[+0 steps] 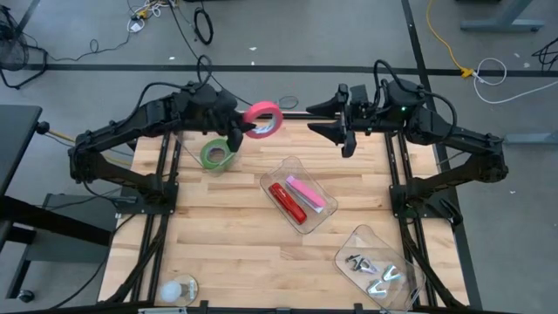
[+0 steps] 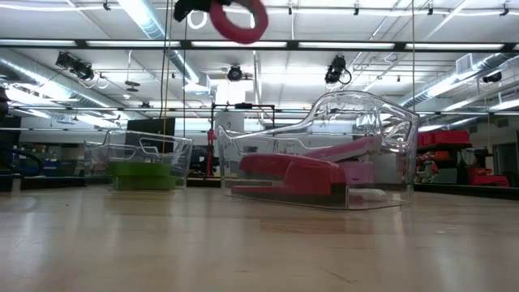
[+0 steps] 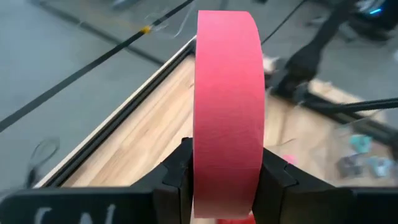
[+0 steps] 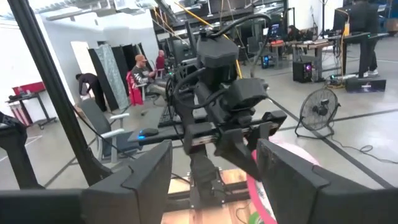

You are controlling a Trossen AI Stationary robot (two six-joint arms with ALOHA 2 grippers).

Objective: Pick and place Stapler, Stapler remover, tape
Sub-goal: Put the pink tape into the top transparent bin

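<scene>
My left gripper [image 1: 248, 129] is shut on a pink tape roll [image 1: 262, 119], high over the table's far edge; the roll also shows at the top of the low view [image 2: 240, 19]. A green tape roll [image 1: 216, 155] lies in a clear bin below it. A red stapler [image 1: 286, 201] and a pink one [image 1: 307, 192] lie in a clear bin [image 1: 324, 212] at mid-table. Several metal staple removers [image 1: 373, 267] lie in a clear bin at the near right. My right gripper [image 1: 336, 124] is open and empty, raised over the far edge, facing the left arm. My left gripper pinches the pink roll across its width, one finger [image 3: 177, 177] on each flat side of the ring, at the part nearest the wrist [image 3: 227, 186]. The outer band faces the wrist camera. The roll sticks out beyond the fingertips, lifted clear, high above the table.
A small white round thing [image 1: 179, 290] lies at the near left corner. Bare wood shows at the near middle and left of the table. The arms' frames run along both side edges. People and chairs show in the room beyond, in the right wrist view [image 4: 146, 71].
</scene>
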